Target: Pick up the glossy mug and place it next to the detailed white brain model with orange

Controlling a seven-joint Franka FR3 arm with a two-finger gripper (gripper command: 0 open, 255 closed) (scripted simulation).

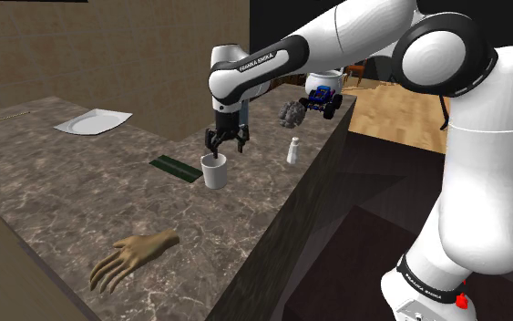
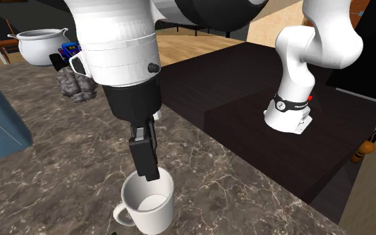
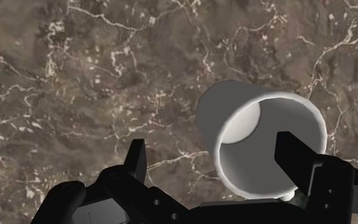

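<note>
Hovered gripper (image 1: 226,144) just above white mug (image 1: 214,171) on marble counter (image 1: 54,201), held fingers (image 3: 136,159) apart, clamped nothing.
Logged along shoulder view's left to right: white plate (image 1: 92,121), tan hand model (image 1: 131,258), dark green strip (image 1: 175,168), mug upright mid-counter beneath gripper with one finger at rim, small white bottle (image 1: 292,151) near counter edge, grey brain-like lump (image 1: 291,113), blue toy truck (image 1: 323,98), white pot (image 1: 325,80) at far end. Found mug well apart from lump.
</note>
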